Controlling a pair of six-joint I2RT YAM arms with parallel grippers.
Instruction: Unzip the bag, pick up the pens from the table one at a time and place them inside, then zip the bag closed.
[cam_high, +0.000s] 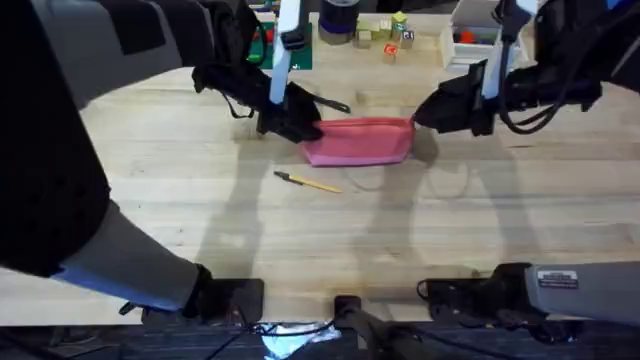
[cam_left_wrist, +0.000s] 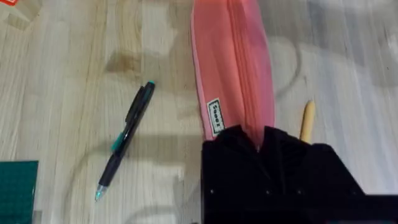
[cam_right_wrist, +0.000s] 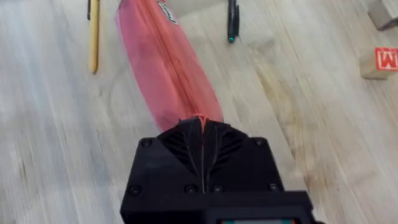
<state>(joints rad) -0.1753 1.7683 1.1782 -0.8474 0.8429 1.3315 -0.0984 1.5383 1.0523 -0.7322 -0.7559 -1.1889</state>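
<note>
Overhead, the pink bag (cam_high: 362, 140) is lying mid-table, being pinched at its left end by the left gripper (cam_high: 296, 126) and at its right end by the right gripper (cam_high: 432, 115); the tan pen (cam_high: 308, 182) is lying just nearer; in the left wrist view, the black pen (cam_left_wrist: 124, 138) is lying beside the bag (cam_left_wrist: 233, 74); in the right wrist view, the fingers are being held closed on the bag's end (cam_right_wrist: 200, 119).

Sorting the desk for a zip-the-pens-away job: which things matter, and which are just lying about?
Job: pink pouch, black pen, yellow pen, both claws shut on the pouch ends.
Lying about: toy blocks, green mat, white box.
</note>
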